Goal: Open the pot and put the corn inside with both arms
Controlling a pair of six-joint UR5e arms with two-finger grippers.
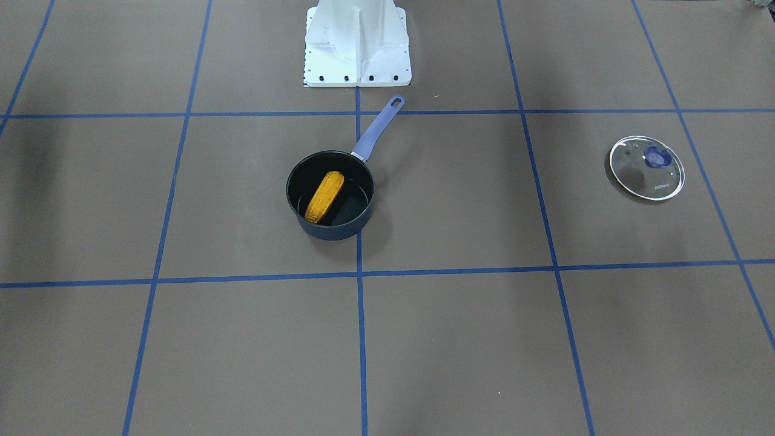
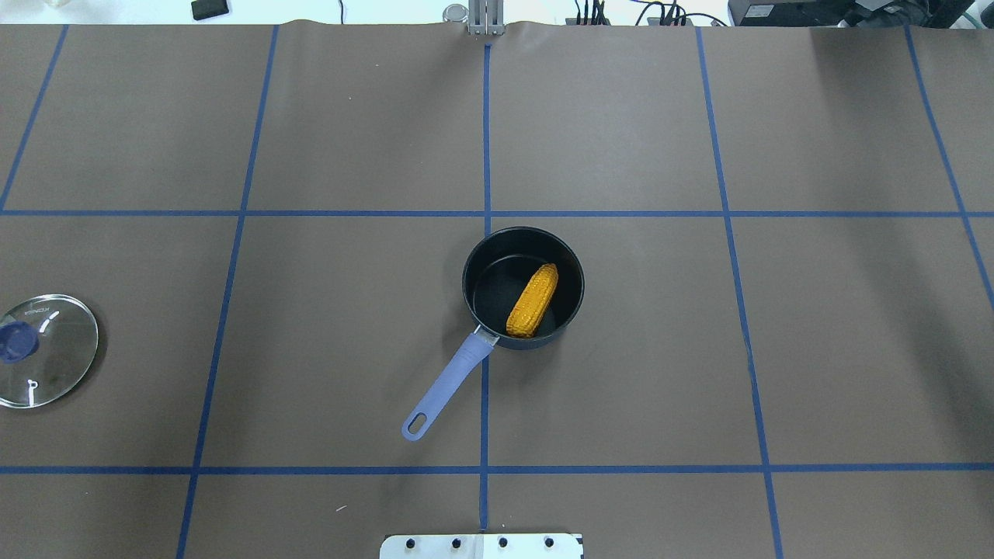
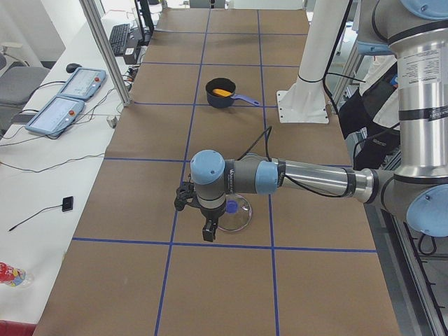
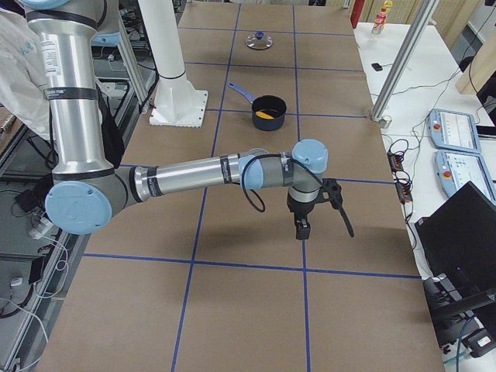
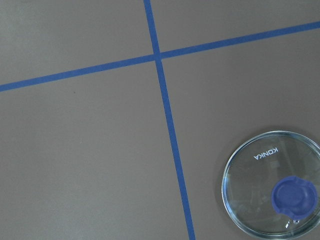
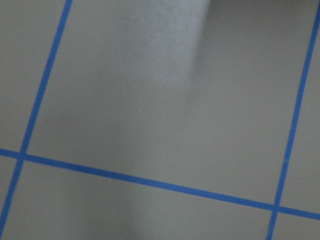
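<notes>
Over the brown tabletop the left arm stretches low at the robot's left end, the right arm at the other, both well apart from the uncovered pot near the middle. Its glass lid lies flat by the left arm's wrist. The left claw hangs near the lid, the right claw above the tabletop; whether either is open or closed, I cannot tell. The corn lies inside the pot

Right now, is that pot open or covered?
Open. The corn lies uncovered inside the pot, and the glass lid rests well apart from it.
</notes>
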